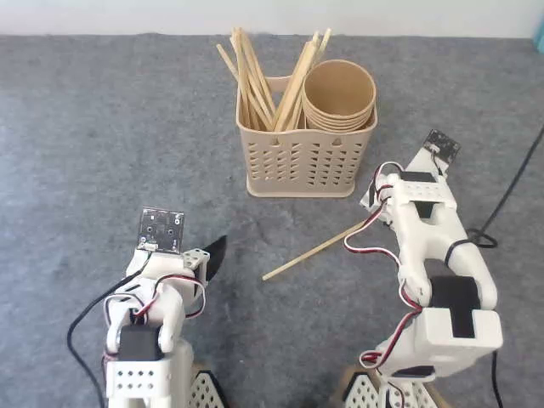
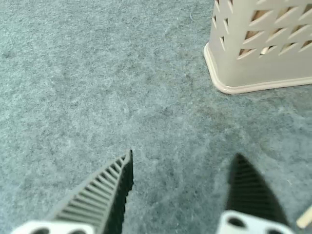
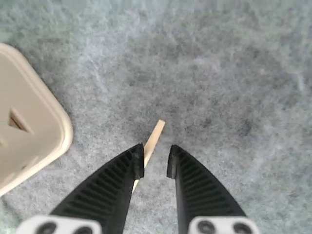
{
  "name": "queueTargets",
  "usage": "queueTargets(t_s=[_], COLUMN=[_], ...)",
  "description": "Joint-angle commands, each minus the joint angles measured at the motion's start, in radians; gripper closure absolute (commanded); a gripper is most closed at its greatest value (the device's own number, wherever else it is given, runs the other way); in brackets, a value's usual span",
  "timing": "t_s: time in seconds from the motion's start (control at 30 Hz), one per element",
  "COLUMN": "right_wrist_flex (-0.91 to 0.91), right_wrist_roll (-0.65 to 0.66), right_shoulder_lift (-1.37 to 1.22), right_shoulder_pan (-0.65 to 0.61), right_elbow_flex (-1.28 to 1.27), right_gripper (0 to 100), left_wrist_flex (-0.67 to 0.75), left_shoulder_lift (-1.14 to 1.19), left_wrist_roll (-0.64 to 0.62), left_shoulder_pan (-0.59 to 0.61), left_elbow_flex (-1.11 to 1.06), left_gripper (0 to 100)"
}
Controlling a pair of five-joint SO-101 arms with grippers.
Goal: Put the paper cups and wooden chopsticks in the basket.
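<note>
Right tool (image 3: 156, 158), narrowly open, hovers over the loose chopstick (image 3: 155, 134); I'd centre it between the jaws before closing. Left tool (image 2: 184, 156) gapes wide.

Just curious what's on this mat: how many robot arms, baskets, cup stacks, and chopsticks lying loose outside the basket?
Robot arms: 2
Baskets: 1
Cup stacks: 1
Loose chopsticks: 1
Total: 5

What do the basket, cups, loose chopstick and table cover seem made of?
Beige slotted basket: likely moulded plastic, smooth, even cut-outs. Stacked tan cups: matte paper, thin rolled rims. Loose pale chopstick: seemingly bare wood, matte. Grey table cover: fuzzy, probably felt or carpet.
</note>
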State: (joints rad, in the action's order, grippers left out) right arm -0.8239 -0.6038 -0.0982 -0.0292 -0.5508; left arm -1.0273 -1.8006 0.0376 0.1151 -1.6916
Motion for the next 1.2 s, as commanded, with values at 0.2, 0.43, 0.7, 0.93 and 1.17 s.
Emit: queueTargets(t_s=[0.2, 0.43, 0.7, 0.93, 1.17], right_wrist_flex=[0.016, -0.041, -0.180, -0.305, -0.407], right_wrist_roll=[-0.011, -0.011, -0.005, 0.005, 0.121], right_shoulder_lift=[-0.002, -0.099, -0.191, -0.036, 0.461], right_shoulder_pan=[0.002, 0.007, 0.004, 0.058, 0.104], right_elbow_flex=[0.083, 0.155, 0.281, 0.285, 0.293], right_gripper=[90.5, 91.6, 99.0, 99.0, 99.1], left_wrist_flex=[-0.006, -0.008, -0.006, -0.005, -0.003], left_shoulder_lift=[-0.017, -0.017, -0.017, -0.017, -0.017], left_wrist_roll=[0.011, 0.011, 0.012, 0.014, 0.014], left_shoulder_pan=[-0.008, -0.003, -0.002, -0.002, -0.002], left_elbow_flex=[0.007, 0.007, 0.007, 0.007, 0.007], left_gripper=[99, 99, 99, 99, 99])
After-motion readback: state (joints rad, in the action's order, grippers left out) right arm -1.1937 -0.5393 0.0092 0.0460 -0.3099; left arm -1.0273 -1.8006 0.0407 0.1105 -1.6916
